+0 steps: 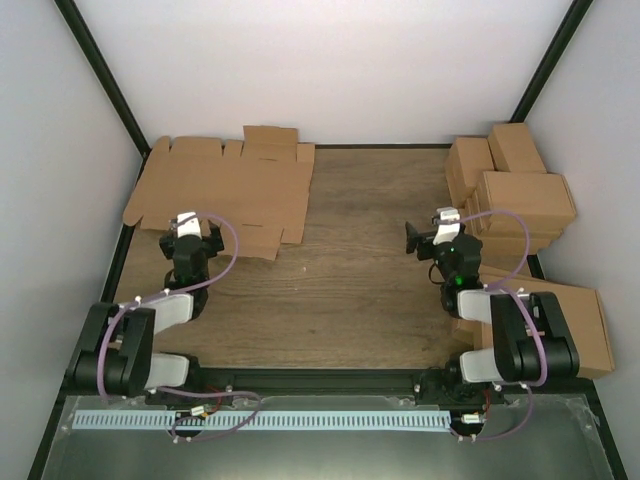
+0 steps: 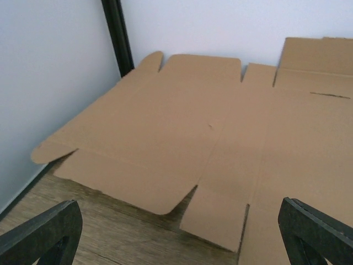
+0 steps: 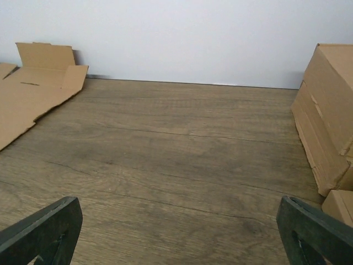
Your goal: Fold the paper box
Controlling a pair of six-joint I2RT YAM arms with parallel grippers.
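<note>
The left gripper (image 1: 186, 222) has its fingers spread wide. In the left wrist view the gripper (image 2: 176, 237) shows one dark finger in each lower corner, with nothing between them. It hovers at the near edge of the paper box (image 1: 225, 185), and it does not touch the cardboard. The right gripper (image 1: 430, 232) is spread just as wide. In the right wrist view the gripper (image 3: 176, 237) holds nothing, and only bare wood lies between its fingers.

The table (image 1: 370, 270) is dark brown wood with a grain running across it, closed in by pale walls on three sides.

The paper box lies unfolded as a flat sheet in the far left corner of the table. From the left wrist camera the paper box (image 2: 182, 132) fills most of the view, with creases, slits and rounded flaps along its near and far edges. One flap at its far right edge tilts up against the back wall. The right wrist camera catches only that corner of the paper box (image 3: 27, 94), at the left edge of the view and well apart from the right gripper.

A group of closed brown cartons (image 1: 520, 195) is stacked in the far right corner, and another carton lies beside the right arm's base. In the right wrist view the cartons (image 3: 331, 110) stand at the right edge.
</note>
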